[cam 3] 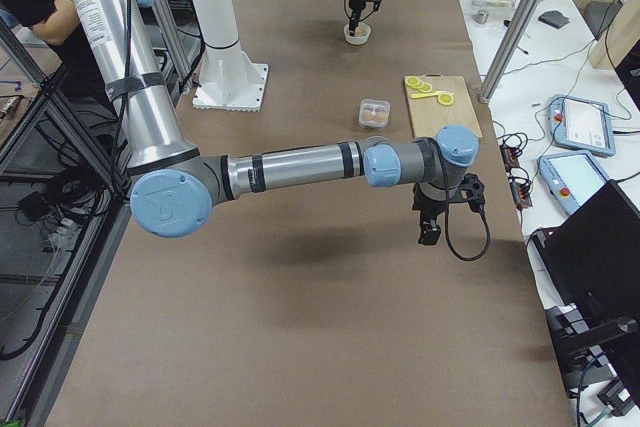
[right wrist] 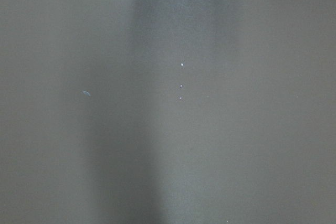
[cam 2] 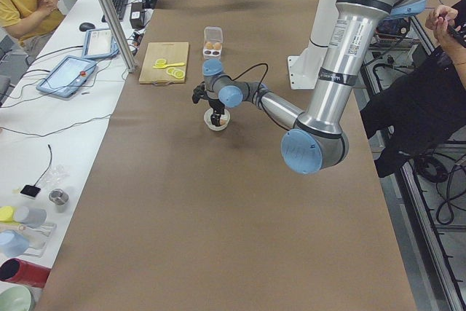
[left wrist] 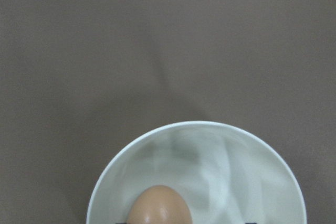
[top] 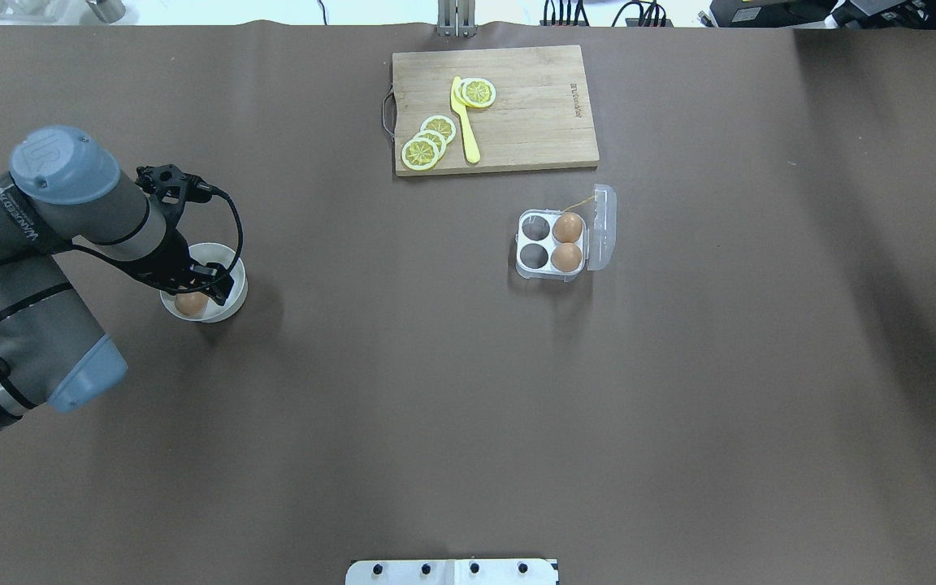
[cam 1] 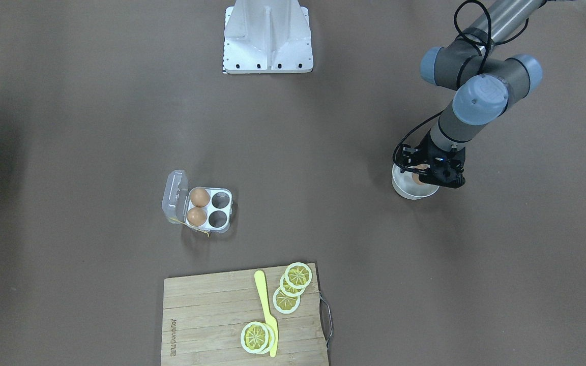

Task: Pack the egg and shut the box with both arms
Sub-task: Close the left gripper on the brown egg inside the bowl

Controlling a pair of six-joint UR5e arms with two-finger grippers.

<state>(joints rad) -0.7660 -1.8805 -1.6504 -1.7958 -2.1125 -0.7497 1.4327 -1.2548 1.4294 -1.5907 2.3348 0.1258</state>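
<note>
The egg [cam 1: 418, 178] is light brown and lies in a round white bowl [cam 1: 404, 191] on the brown table. My left gripper [cam 1: 422, 174] is lowered into the bowl with its black fingers open on either side of the egg. In the left wrist view the egg [left wrist: 160, 206] sits at the bottom edge inside the bowl's rim [left wrist: 210, 125]. The clear box [cam 1: 223, 209] stands mid-table with its lid open; two brown eggs fill the cells by the lid and two cells are empty. My right gripper [cam 3: 428, 233] hangs over bare table, far from the box; I cannot tell its state.
A wooden cutting board [cam 1: 206, 315] with lemon slices [cam 1: 287, 300] and a yellow knife [cam 1: 266, 310] lies beyond the box. The white robot base [cam 1: 267, 40] is at the table's robot side. Operators sit at the sides.
</note>
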